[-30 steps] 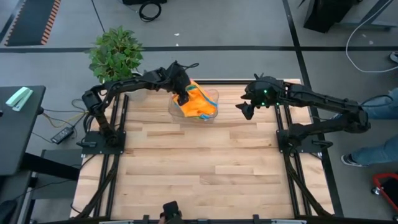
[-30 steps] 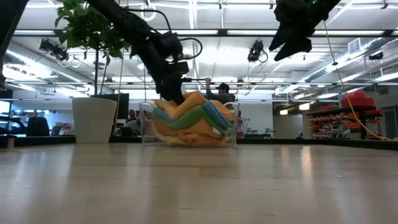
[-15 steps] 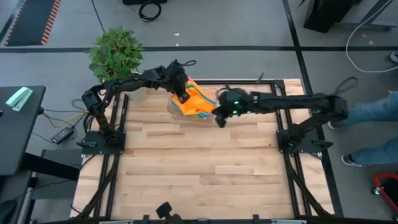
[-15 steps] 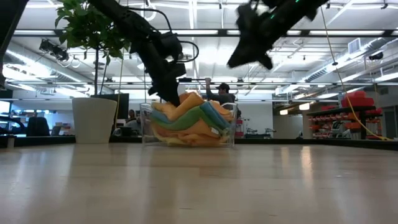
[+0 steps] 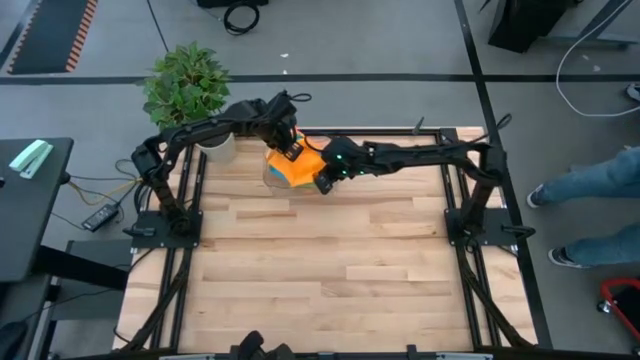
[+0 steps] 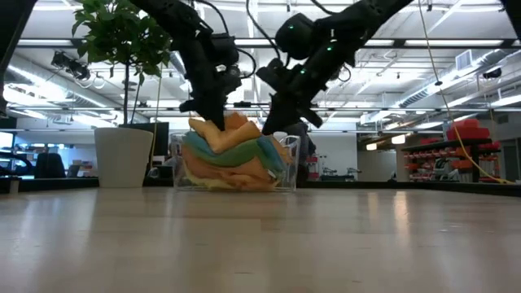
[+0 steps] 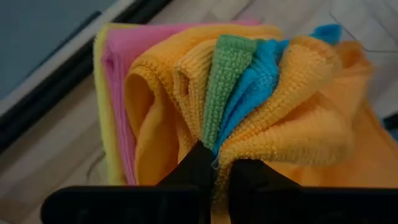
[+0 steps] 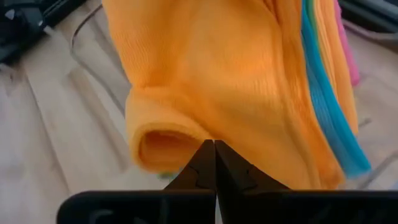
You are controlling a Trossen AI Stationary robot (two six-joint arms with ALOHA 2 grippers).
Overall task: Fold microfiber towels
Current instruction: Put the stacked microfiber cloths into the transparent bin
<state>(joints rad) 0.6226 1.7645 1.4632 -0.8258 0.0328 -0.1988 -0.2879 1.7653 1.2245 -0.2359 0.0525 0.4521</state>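
Both arms are at the clear bin (image 5: 272, 178) at the far side of the surface (image 5: 320, 270), which holds the bunched microfiber towels (image 6: 232, 155). Left end effector (image 7: 214, 167) is clenched on the orange, green and blue folds. Right end effector (image 8: 214, 152) is clenched at an orange towel (image 8: 249, 93); probably pinching its edge, hard to confirm.

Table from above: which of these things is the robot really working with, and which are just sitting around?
Part of the job:
- microfiber towels, a bright bundle in the bin
- left hand, shut on the towels
- right hand, shut at an orange fold

Just lying about:
- clear plastic bin
- potted plant
- wooden table
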